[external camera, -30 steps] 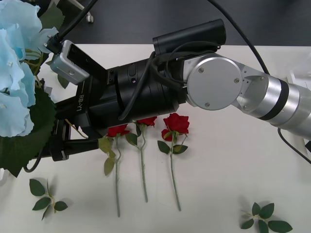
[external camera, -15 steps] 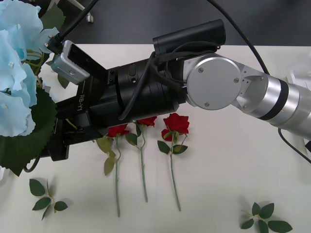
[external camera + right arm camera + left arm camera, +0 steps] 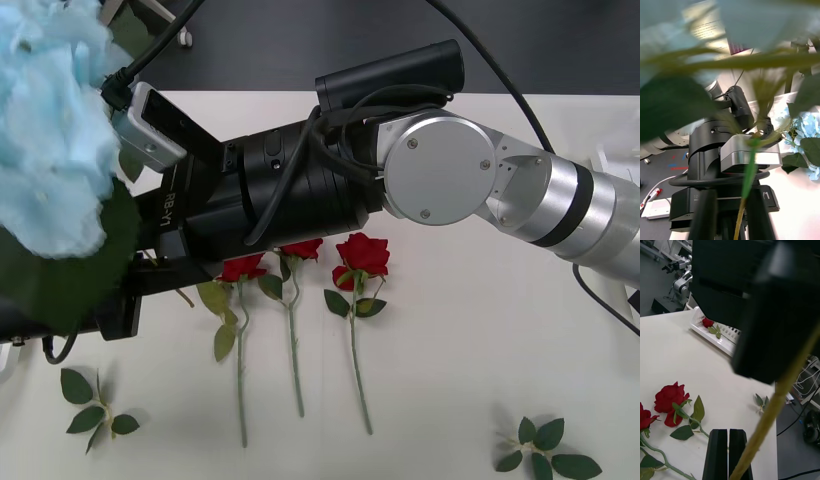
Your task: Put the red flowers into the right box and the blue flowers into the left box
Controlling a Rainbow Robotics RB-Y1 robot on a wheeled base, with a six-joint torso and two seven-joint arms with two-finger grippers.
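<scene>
My right gripper point(image 3: 115, 305) reaches across to the table's left side and is opening around the stem of a blue flower point(image 3: 50, 150). Its pale bloom is raised and blurred at the left edge. In the right wrist view the stem point(image 3: 747, 183) runs up between my right gripper's point(image 3: 738, 204) black fingers. More blue flowers point(image 3: 808, 127) lie beyond. Three red flowers point(image 3: 365, 255) lie side by side mid-table, stems toward me. My left gripper point(image 3: 729, 433) hovers shut on a thin stem above the red flowers point(image 3: 672, 401). The right box point(image 3: 703, 328) holds one red flower point(image 3: 707, 321).
Bloomless leaf sprigs lie near the front left point(image 3: 95, 400) and front right point(image 3: 545, 455) of the white table point(image 3: 450, 330). My right arm's silver elbow point(image 3: 440, 180) spans the table's middle. A dark floor lies past the far edge.
The blue bloom has swung rightward over my right wrist and is now blurred. My right gripper has begun to open. The red flowers have not moved.
</scene>
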